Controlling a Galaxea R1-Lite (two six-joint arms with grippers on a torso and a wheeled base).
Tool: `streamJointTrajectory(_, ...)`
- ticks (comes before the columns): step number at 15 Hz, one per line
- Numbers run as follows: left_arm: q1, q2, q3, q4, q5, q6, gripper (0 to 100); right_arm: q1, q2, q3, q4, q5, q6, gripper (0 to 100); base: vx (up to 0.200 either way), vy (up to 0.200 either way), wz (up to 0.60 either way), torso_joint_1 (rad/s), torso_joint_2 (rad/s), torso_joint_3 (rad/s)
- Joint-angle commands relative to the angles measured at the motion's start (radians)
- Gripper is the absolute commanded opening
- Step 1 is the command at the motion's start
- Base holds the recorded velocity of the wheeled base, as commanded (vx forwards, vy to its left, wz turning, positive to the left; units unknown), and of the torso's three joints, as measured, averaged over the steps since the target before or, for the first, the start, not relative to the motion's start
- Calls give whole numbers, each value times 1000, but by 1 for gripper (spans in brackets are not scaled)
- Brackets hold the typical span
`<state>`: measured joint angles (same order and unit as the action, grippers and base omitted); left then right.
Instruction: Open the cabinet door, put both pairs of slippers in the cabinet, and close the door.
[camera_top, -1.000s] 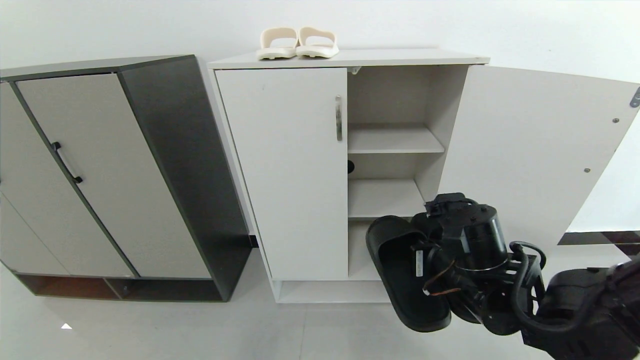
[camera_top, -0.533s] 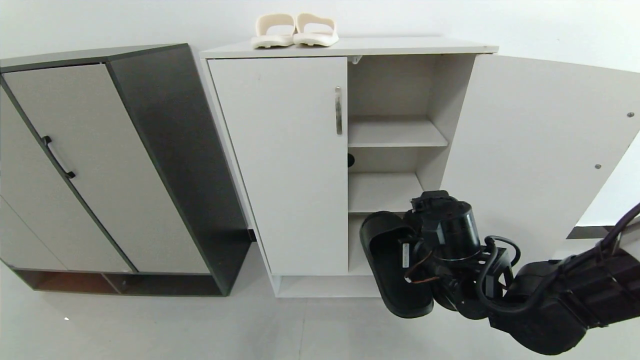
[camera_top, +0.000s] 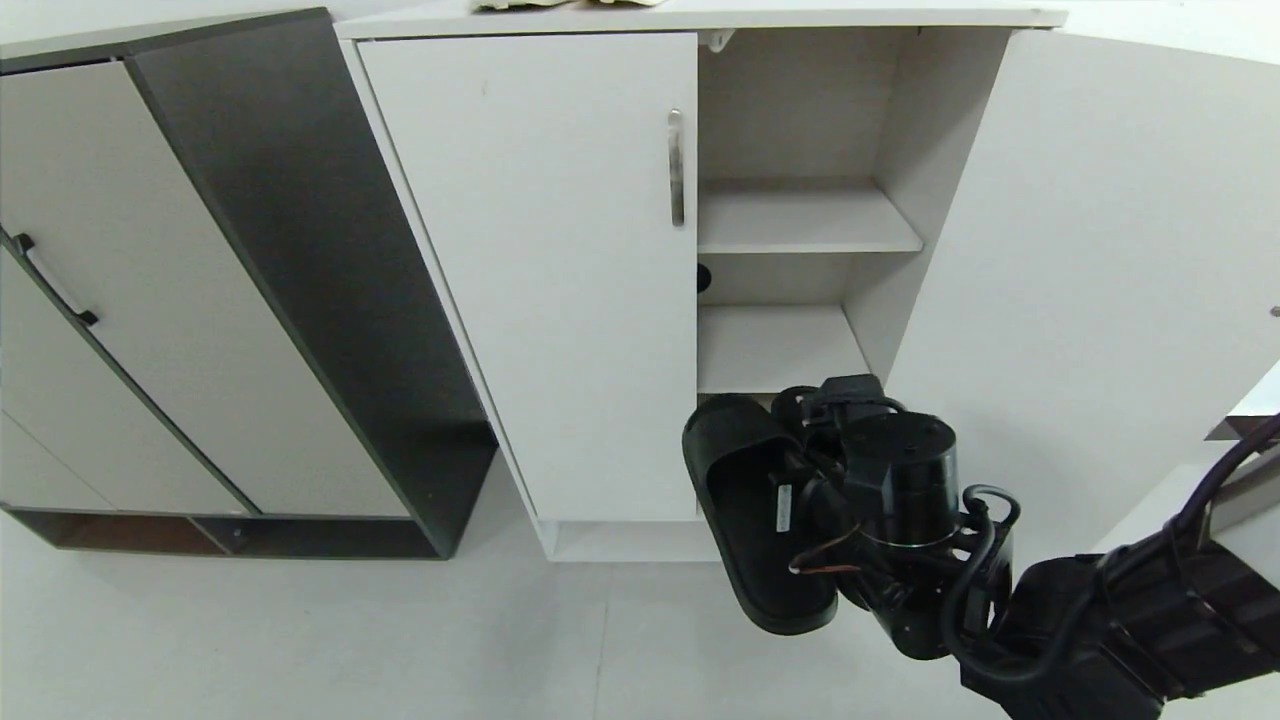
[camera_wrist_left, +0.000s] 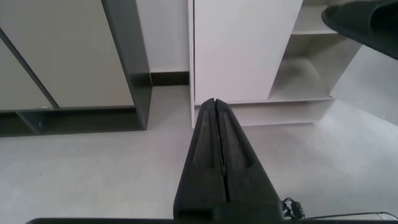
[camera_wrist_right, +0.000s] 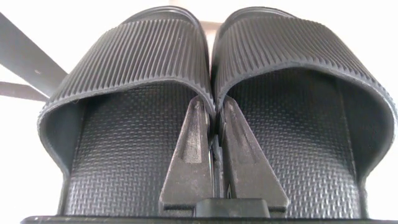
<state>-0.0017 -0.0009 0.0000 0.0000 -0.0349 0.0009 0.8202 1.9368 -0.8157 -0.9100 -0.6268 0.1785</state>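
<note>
The white cabinet (camera_top: 700, 18) is shown across the centre of the head view, standing on a pale floor (camera_top: 300, 640). Its right-hand door (camera_top: 1100, 300) is swung wide open toward the right of the frame, while its left-hand door (camera_top: 540, 280) is shut. A dark cabinet (camera_top: 300, 260) with pale doors is placed just beside it at the left of the frame.

Inside the open half, an upper shelf (camera_top: 800, 215) and a middle shelf (camera_top: 775, 350) are seen one above the other, both bare. The right arm (camera_top: 900, 500) is extended from the lower right of the frame toward the lowest compartment.

The black slippers (camera_top: 760, 520) are held as a pair in front of that lowest opening, below the middle shelf, with the toe ends pointed toward the cabinet and the soles clear of the floor. In the right wrist view the right tool (camera_wrist_right: 214, 118) is seen pinched on the two adjoining inner side walls of the slippers, one slipper lying on either side of its fingers (camera_wrist_right: 189, 149).

The left tool (camera_wrist_left: 214, 102) is seen above the floor, well apart from the cabinet, with its fingers pressed together and nothing between them.

A slim metal handle (camera_top: 677, 168) is fixed upright on the shut door's inner edge. The pale slippers (camera_top: 520, 4) are set on the cabinet top, mostly cut off by the upper edge of the frame.
</note>
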Motion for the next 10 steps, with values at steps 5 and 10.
streamJointTrajectory(5,0,2,0,0,0,2,0,7,51,55,-239,-2,-93,0,0,0,0,4,2,-102)
streamJointTrajectory(10,0,1,0,0,0,1,0,7,70,66,-285,-2,-120,0,0,0,0,0,0,0)
